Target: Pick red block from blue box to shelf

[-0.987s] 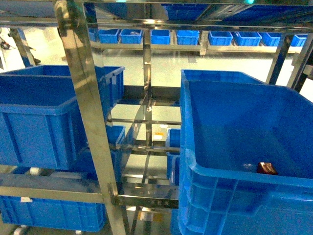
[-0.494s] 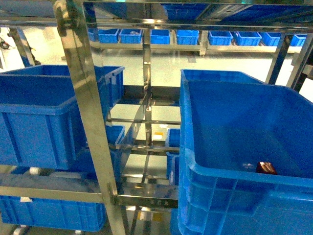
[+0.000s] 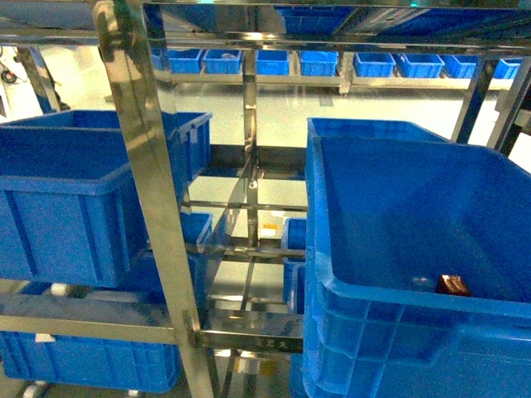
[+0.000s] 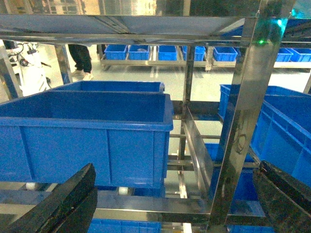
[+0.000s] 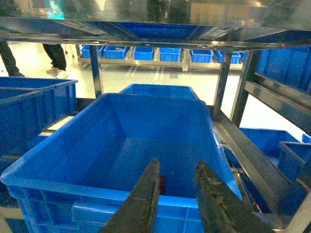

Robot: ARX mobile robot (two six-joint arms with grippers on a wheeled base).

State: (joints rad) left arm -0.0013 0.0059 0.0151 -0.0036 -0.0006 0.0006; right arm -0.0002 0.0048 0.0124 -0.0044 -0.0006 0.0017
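Observation:
The red block point(image 3: 453, 285) lies on the floor of the big blue box point(image 3: 390, 311), near its front right corner, on a tier of the steel shelf point(image 3: 133, 124). Neither gripper shows in the head view. In the right wrist view my right gripper point(image 5: 178, 162) is closed just outside the blue box's front wall point(image 5: 73, 194). The red block point(image 5: 162, 183) peeks out beside the left finger, low inside the box and apart from it. My left gripper point(image 4: 176, 166) is wide open in front of a shelf post point(image 4: 243, 121), holding nothing.
Another blue crate point(image 3: 66, 199) sits on the same tier at the left, with more crates point(image 3: 83, 361) on the tier below. The upper shelf tier point(image 5: 146, 22) hangs low over the box. A row of small blue crates point(image 3: 332, 63) lines the far floor.

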